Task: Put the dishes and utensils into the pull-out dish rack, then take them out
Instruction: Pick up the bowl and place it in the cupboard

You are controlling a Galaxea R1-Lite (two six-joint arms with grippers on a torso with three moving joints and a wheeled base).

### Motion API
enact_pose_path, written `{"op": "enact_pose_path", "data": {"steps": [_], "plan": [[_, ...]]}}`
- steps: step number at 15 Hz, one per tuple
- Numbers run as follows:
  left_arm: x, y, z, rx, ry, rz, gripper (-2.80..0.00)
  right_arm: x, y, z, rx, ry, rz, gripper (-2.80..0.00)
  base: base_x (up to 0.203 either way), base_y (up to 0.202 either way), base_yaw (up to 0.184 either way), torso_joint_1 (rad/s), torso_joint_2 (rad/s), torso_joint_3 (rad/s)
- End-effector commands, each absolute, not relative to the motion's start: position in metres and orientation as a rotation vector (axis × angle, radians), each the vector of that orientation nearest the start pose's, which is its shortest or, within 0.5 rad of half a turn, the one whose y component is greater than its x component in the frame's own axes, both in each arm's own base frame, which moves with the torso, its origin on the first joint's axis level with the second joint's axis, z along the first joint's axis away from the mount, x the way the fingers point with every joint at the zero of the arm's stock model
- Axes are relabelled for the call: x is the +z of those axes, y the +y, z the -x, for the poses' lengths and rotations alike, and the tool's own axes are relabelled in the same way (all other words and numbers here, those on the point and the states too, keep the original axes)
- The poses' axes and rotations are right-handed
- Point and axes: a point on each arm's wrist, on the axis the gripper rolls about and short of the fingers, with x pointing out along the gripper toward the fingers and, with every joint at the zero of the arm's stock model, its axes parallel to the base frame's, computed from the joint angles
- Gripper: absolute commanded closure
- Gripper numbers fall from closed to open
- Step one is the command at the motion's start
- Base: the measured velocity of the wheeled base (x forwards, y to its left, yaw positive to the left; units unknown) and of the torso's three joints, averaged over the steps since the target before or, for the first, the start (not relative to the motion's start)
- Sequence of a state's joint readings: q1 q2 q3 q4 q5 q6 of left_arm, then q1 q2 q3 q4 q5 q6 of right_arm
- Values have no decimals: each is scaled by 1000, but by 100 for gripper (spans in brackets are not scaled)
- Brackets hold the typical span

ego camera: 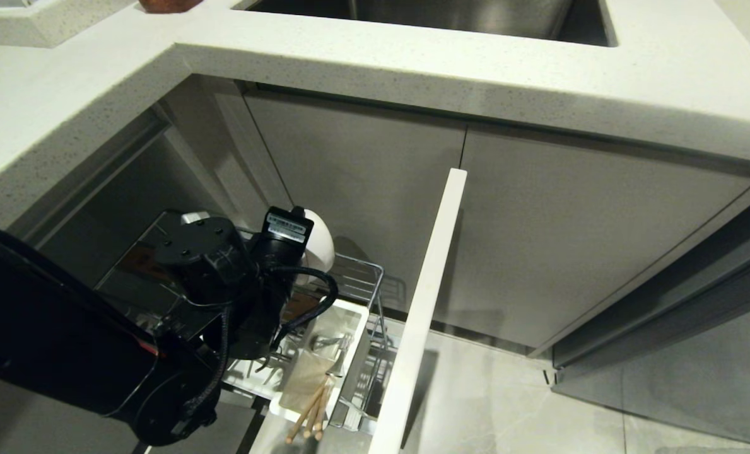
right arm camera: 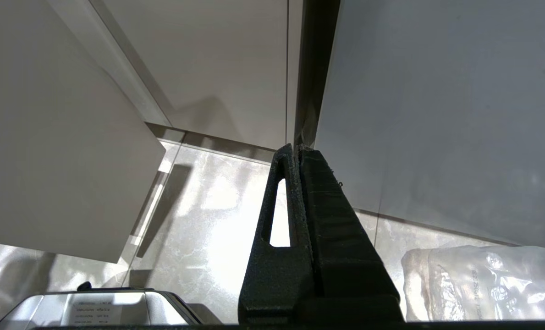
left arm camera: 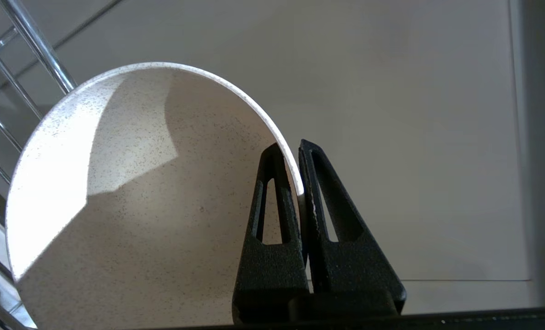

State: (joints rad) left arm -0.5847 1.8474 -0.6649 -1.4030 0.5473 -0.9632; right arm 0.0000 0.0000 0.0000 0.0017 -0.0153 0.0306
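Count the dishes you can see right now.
1. A white bowl is pinched at its rim by the left end effector, above the pull-out rack. The arm hides much of the rack, so a plate could be hidden there.

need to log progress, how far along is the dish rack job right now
Not done yet: the chopsticks and a metal utensil sit in the white caddy of the pulled-out rack. In hand: the left gripper is shut on the cream bowl rim, above the rack. The right gripper is shut and idle. Whether this is loading or unloading, I can't tell; no plate in view.
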Motion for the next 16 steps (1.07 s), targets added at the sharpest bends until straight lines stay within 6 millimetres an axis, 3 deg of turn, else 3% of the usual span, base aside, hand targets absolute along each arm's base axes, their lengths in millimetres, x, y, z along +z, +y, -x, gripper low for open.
{"op": "enact_pose_path", "data": {"steps": [1,7,16], "plan": [[173,-163,-271,-117,-152,1084,0,74,0,23,-14,4,-32,0,0,0,0,0,0,0],[163,-159,-278,-124,-136,1128,0,75,0,23,-15,3,-31,0,0,0,0,0,0,0],[176,-156,-278,-182,-174,1154,0,75,0,23,-14,3,-31,0,0,0,0,0,0,0]]}}
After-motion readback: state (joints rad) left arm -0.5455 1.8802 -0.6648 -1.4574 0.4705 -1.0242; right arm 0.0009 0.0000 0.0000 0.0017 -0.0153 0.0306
